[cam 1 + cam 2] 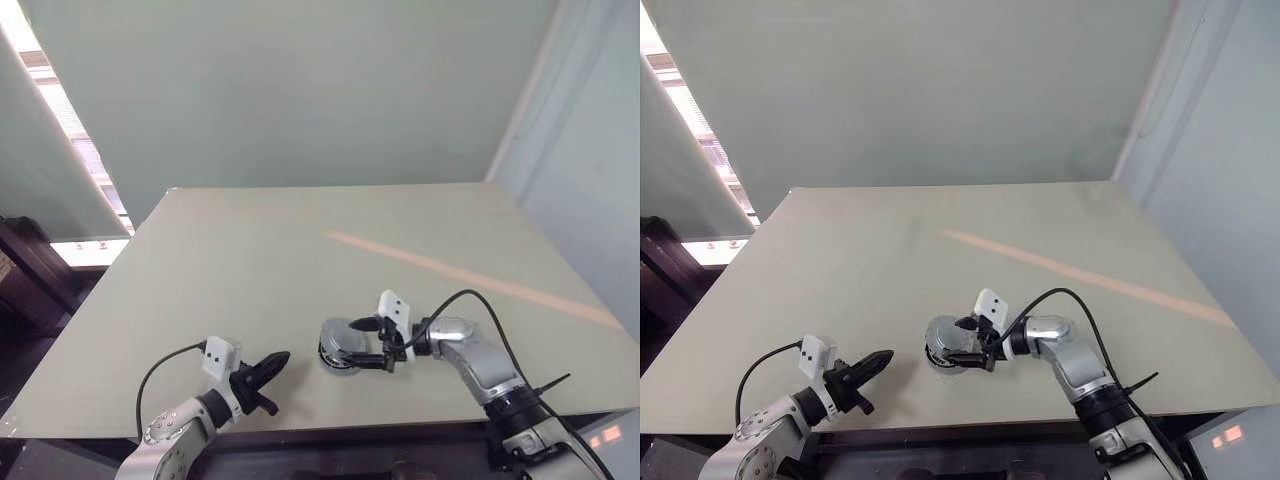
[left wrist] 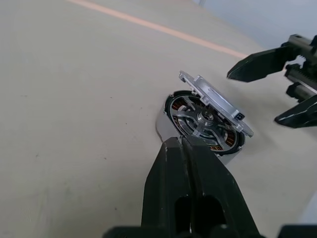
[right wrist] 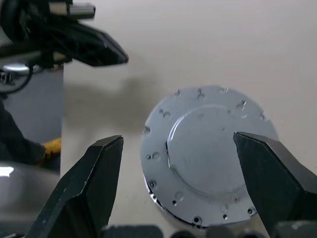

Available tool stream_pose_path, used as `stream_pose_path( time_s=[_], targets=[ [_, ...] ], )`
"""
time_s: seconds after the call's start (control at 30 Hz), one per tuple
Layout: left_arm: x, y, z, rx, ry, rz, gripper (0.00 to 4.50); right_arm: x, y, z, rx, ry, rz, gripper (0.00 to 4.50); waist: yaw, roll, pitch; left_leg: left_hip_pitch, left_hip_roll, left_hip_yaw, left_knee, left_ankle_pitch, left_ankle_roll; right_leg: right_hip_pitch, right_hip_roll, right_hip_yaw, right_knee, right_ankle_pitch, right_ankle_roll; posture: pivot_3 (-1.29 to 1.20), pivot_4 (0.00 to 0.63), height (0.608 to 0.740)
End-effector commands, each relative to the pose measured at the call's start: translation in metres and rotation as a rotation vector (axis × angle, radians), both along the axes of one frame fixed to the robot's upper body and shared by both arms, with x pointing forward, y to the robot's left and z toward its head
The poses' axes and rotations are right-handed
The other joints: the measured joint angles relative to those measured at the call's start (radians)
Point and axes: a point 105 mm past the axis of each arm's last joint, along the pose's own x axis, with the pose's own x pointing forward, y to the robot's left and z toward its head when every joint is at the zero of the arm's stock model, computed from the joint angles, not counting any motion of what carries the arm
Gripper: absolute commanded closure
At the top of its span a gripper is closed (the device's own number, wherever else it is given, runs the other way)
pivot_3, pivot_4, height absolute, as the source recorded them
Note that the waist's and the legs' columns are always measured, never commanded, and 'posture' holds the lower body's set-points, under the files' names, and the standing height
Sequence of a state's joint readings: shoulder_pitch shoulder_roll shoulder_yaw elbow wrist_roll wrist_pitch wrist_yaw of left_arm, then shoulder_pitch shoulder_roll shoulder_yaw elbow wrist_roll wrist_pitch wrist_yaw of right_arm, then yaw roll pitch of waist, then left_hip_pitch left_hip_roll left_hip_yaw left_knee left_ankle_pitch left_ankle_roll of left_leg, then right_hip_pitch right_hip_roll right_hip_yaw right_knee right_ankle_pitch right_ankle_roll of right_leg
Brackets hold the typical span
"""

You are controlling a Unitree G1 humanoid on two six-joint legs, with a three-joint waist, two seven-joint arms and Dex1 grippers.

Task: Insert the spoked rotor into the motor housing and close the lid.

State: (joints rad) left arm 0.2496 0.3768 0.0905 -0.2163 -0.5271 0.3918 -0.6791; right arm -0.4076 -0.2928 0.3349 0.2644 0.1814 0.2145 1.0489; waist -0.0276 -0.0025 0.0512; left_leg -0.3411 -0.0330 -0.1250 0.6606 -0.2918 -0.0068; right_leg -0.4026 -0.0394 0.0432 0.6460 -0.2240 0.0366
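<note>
Spoked rotor (image 2: pixel 200 120) sits seated inside the motor housing (image 2: pixel 174 110), its silver spokes and centre hub visible over the ring of copper-orange windings. Motor housing rests on the counter (image 1: pixel 300 260) near the front edge, roughly midway between the two arms.

Lid (image 2: pixel 216 103) is not closed: it stands tilted over the housing, one edge raised and the opposite edge resting on the housing rim on the side toward the right arm. In the right wrist view the lid (image 3: pixel 208 153) presents a flat grey face with small holes around its rim and a raised round centre area.

Right gripper (image 1: pixel 372 342) is released, with its two black fingers spread wide. It reaches in from the right and points toward the robot's left, and the fingers (image 3: pixel 91 183) stand one on each side of the lid and clear of it.

Left gripper (image 1: pixel 268 368) is clenched with nothing between its fingers (image 2: pixel 190 173). It hovers just above the counter to the left of the housing, pointing toward it and not touching it.

An orange stripe (image 1: pixel 470 277) runs diagonally across the counter beyond the housing
</note>
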Motion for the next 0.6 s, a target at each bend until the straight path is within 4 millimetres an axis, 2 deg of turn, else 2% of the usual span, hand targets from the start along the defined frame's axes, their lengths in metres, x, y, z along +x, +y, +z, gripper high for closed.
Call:
stream_pose_path(
  time_s=[0.03,0.6],
  targets=[
    [0.002,-0.004,0.015,0.003,-0.059,-0.025,4.48,0.011,0.004,0.012,0.017,-0.087,0.002,0.59,0.0,0.0,0.0,0.0,0.001,0.0,0.001,0.0,0.0,0.0,0.001,0.0,0.0,0.001,0.0,0.0,0.0,0.74],
    [0.003,-0.006,0.017,0.013,-0.057,-0.046,4.48,0.027,0.009,-0.003,-0.021,-0.106,-0.001,0.59,-0.002,0.001,0.0,0.001,0.007,0.002,0.001,0.0,-0.001,0.0,0.007,0.002,0.0,0.004,-0.004,0.0,0.0,0.74]
  ],
)
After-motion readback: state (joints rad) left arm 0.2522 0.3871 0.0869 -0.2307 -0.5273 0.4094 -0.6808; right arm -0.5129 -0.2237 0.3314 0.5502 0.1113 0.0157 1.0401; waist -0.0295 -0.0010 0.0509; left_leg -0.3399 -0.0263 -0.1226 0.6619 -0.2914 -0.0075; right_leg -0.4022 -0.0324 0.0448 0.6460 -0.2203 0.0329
